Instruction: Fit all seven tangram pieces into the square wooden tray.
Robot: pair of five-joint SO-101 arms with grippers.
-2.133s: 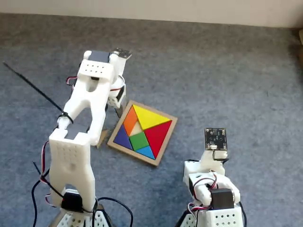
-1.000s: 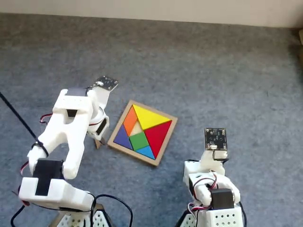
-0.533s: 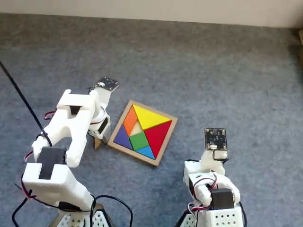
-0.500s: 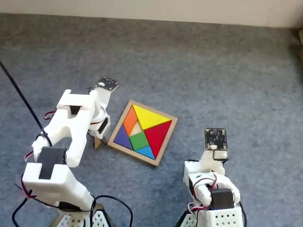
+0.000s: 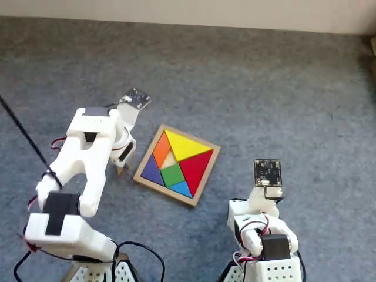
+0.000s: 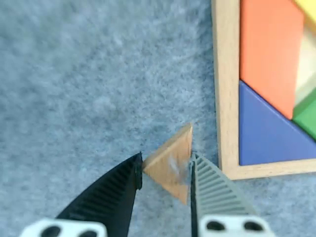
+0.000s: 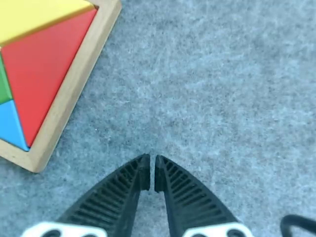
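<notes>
Wooden triangle (image 6: 170, 165) sits pinched between the left fingers (image 6: 108, 197), beside tray (image 6: 224, 98).

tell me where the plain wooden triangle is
The wooden triangle is held in the left gripper, just outside the tray by the blue piece; in the high view, it is left of the tray.

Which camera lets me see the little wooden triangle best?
The left wrist view. There the wooden triangle sits close up, pinched between the jaws of the left gripper, right beside the tray. In the high view just a tan tip peeks out under that arm. The right wrist view faces another corner of the tray.
</notes>
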